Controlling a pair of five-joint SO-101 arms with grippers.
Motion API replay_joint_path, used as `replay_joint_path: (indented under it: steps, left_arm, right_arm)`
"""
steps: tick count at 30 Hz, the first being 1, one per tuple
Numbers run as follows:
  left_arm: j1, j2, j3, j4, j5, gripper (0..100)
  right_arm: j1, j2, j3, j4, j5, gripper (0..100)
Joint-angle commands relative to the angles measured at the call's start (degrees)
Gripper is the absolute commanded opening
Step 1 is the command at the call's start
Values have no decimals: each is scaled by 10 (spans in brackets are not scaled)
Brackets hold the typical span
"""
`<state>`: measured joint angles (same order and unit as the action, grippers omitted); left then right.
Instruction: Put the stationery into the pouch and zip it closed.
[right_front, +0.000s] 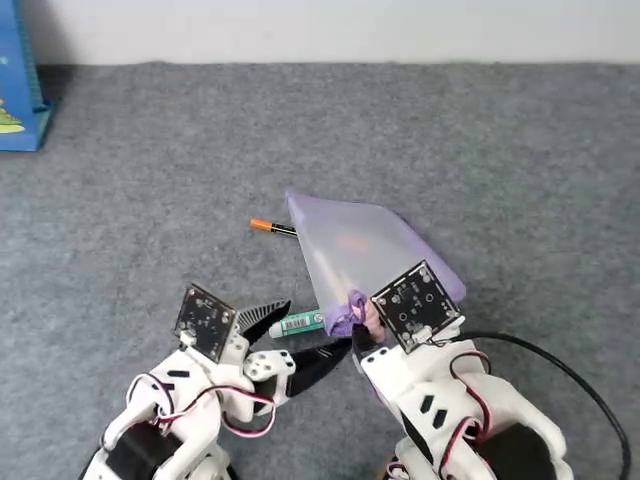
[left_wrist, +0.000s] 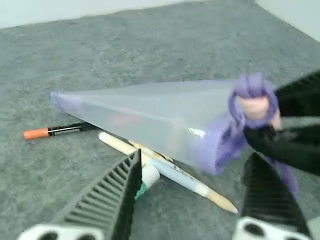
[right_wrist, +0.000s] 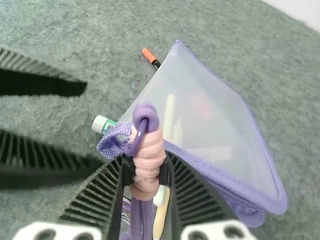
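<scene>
The right tool (right_wrist: 145, 167) is clamped narrow on the pink cord (right_wrist: 147, 150) looped through the purple zip end of the pouch (right_front: 360, 250), holding that end up off the grey counter (right_front: 150, 180). The left tool (left_wrist: 195, 160) stands wide, holding nothing, just beside that raised end.

4 pieces of stationery lie on the counter along the pouch's edge, partly under it: an orange-capped pen (right_front: 268, 226), a cream pencil (left_wrist: 165, 167), a yellow-and-black patterned one beside it and a green-labelled tube (right_front: 298, 323) (its print is too small to read). The tube lies below the left tool's fingers. A blue box (right_front: 18, 80) with a picture on it stands at the far corner.
</scene>
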<state>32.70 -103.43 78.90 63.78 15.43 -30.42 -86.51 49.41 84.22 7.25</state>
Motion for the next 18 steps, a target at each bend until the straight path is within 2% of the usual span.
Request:
replay_joint_path:
  steps: [1,7,12,18]
  left_arm:
    - [-32,-6,5,-36,3,246]
    - [-27,-6,65,-77,-36,194]
    - [-29,-6,79,-87,-38,152]
    - [-29,-6,80,-89,-63,17]
  right_arm:
    - [-3,-31,-9,15,9,8]
    - [-3,-78,-7,24,10,8]
    - [-3,-78,-7,25,10,8]
    - [0,-83,-5,66,51,8]
